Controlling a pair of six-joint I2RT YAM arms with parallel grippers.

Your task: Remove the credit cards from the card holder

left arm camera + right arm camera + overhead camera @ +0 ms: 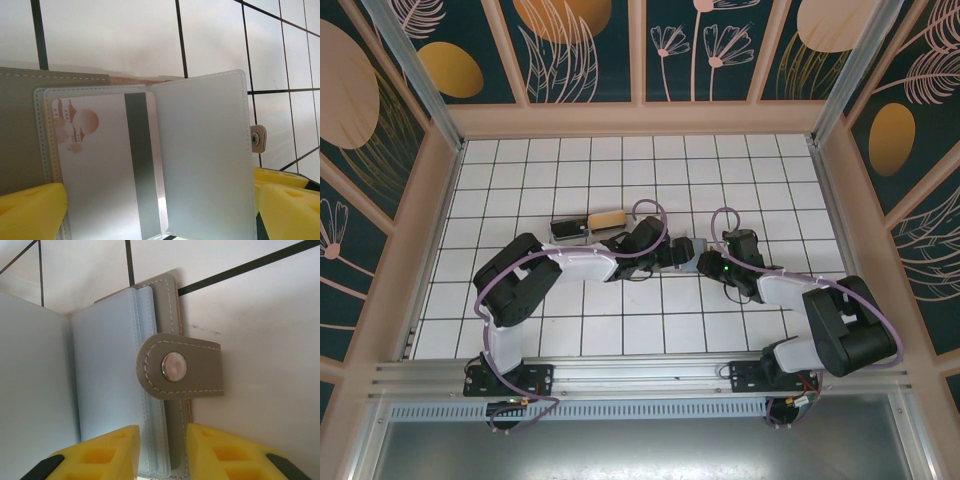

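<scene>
1. Two arms meet at frame centre on the white tiled table (620, 160), left gripper (676, 252) facing right gripper (708, 264).
2. Left wrist: grey stitched card holder with clear plastic sleeves (205, 150) lies open mid-frame; white grey-striped credit card (100, 190) sleeved at left; yellow fingers (30, 210) spread wide, straddling it.
3. Right wrist: yellow fingers (100, 452) pinch card holder's grey cover edge, bottom centre.

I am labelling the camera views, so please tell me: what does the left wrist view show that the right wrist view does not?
Left wrist: a card with a grey stripe and a reddish picture. Right wrist: the whole grey strap with its shiny snap. Both: the open card holder with clear sleeves, yellow fingers and white tiles.
</scene>
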